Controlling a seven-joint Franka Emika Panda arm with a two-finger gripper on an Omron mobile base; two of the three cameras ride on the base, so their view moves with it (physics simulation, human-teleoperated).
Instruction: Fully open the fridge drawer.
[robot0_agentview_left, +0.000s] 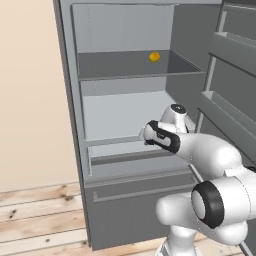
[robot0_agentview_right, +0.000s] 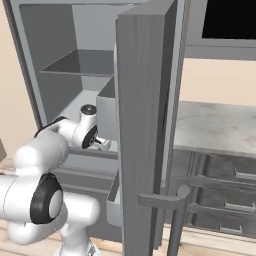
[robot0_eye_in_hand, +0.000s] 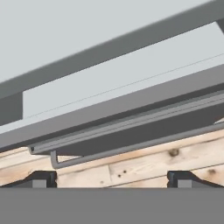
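Low in the fridge (robot0_agentview_left: 70, 100) sits the drawer (robot0_agentview_left: 130, 160), under the pale back space and above the dark panel (robot0_agentview_left: 135, 210) with its thin bar handle (robot0_agentview_left: 145, 192). I see the drawer lying flat and long, running from side to side across the fridge. Its front faces out toward me and the arm. A darker groove (robot0_agentview_left: 132, 157) runs along that front, the same long way. In the left base view the drawer sits inside the fridge frame.

From the hand camera, the drawer (robot0_eye_in_hand: 122, 74) crosses the picture on a slant, with the panel's bar handle (robot0_eye_in_hand: 131, 146) below it and the wood floor (robot0_eye_in_hand: 144, 166) under that.

My gripper (robot0_eye_in_hand: 112, 179) has its two tips set wide apart, and nothing is between them. In the left base view the hand (robot0_agentview_left: 150, 134) hangs just above the drawer's front edge, near the middle. I cannot tell if it touches.

In front of the drawer I see open floor (robot0_agentview_left: 35, 215). The fridge door (robot0_agentview_right: 145, 125) stands open on the right, close beside the arm, with bins (robot0_agentview_left: 235, 47) on its inner side. Higher up, a small orange thing (robot0_agentview_left: 155, 57) rests on a shelf (robot0_agentview_left: 130, 67). Past the door is a counter (robot0_agentview_right: 215, 125) with more drawers (robot0_agentview_right: 230, 190) under it.
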